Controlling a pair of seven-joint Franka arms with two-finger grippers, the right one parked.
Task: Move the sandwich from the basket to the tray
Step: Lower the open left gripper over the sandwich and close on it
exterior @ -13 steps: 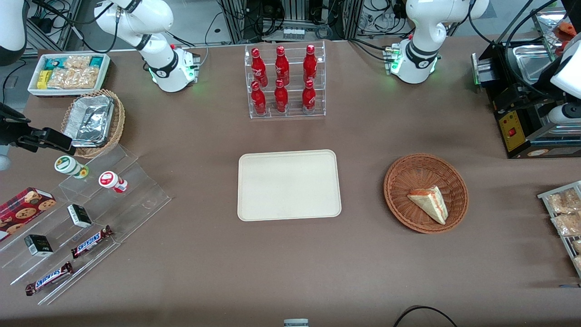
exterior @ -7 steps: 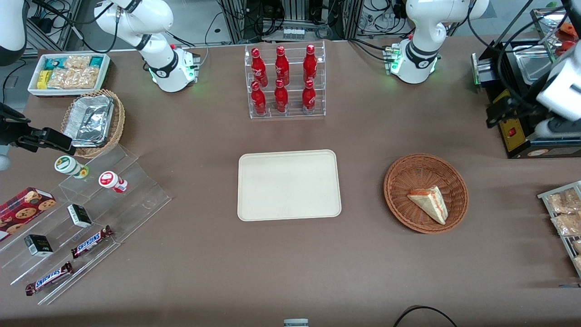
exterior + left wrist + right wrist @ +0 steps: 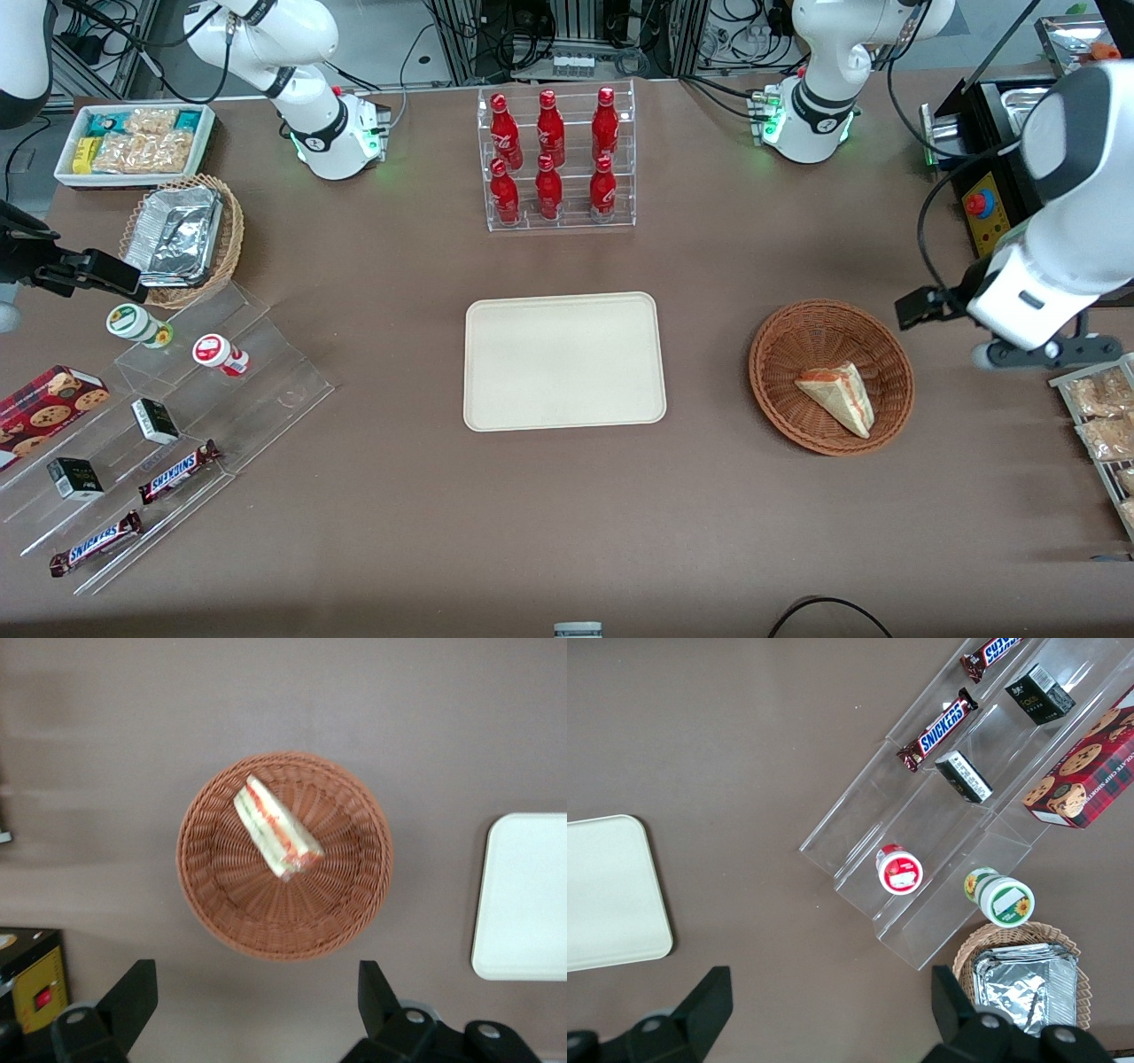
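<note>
The sandwich [image 3: 837,399], a pale wedge with red and green filling, lies in the round reddish-brown basket [image 3: 771,354]. The cream tray [image 3: 563,361] sits at the table's middle with nothing on it. My left gripper [image 3: 1032,353] hangs above the table just off the basket's rim, toward the working arm's end. In the left wrist view the gripper [image 3: 252,992] is open, its dark fingers [image 3: 133,992] spread wide over bare table, with the basket [image 3: 213,904] and sandwich [image 3: 276,828] just ahead and the tray [image 3: 523,904] at the side.
A black machine with a red button [image 3: 983,208] stands close to my arm. Snack packets on a rack [image 3: 1103,416] lie at the working arm's end. A rack of red bottles [image 3: 554,159] stands farther from the camera than the tray. Acrylic steps with candy bars [image 3: 168,416] fill the parked arm's end.
My left arm has swung away from the black machine and come nearer the front camera, so the gripper now hangs beside the basket. Sandwich, basket and tray have not moved.
</note>
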